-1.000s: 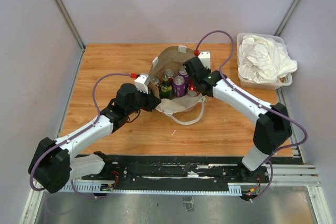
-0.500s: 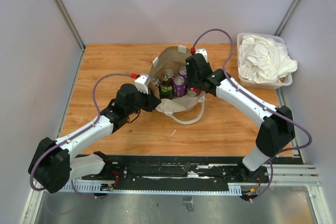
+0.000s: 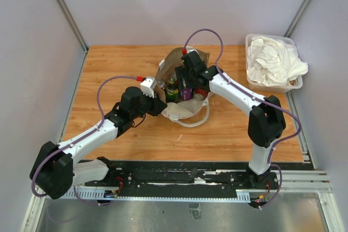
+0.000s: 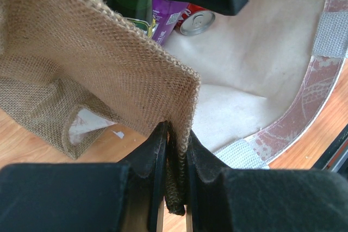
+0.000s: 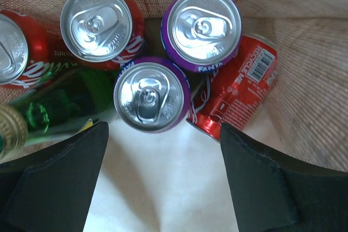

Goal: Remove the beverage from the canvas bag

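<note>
The tan canvas bag (image 3: 173, 59) stands open mid-table, drinks upright inside. My left gripper (image 3: 158, 105) is shut on the bag's near-left rim; in the left wrist view the woven edge (image 4: 179, 107) is pinched between the fingers of that gripper (image 4: 176, 140). My right gripper (image 3: 188, 82) hangs over the bag mouth, open, nothing between its fingers. The right wrist view looks down past this gripper (image 5: 163, 132) at two purple Fanta cans (image 5: 151, 96) (image 5: 201, 28), red cola cans (image 5: 98, 23), a lying red can (image 5: 239, 88) and a green bottle (image 5: 49, 110).
A clear plastic bin of white cloth (image 3: 272, 61) sits at the back right corner. The bag's white handle loop (image 3: 193, 121) lies on the wood in front of it. Grey walls close in on three sides.
My right gripper has opened wide and swung left, from the bag's right rim to above the cans. The left gripper keeps its hold on the rim.
</note>
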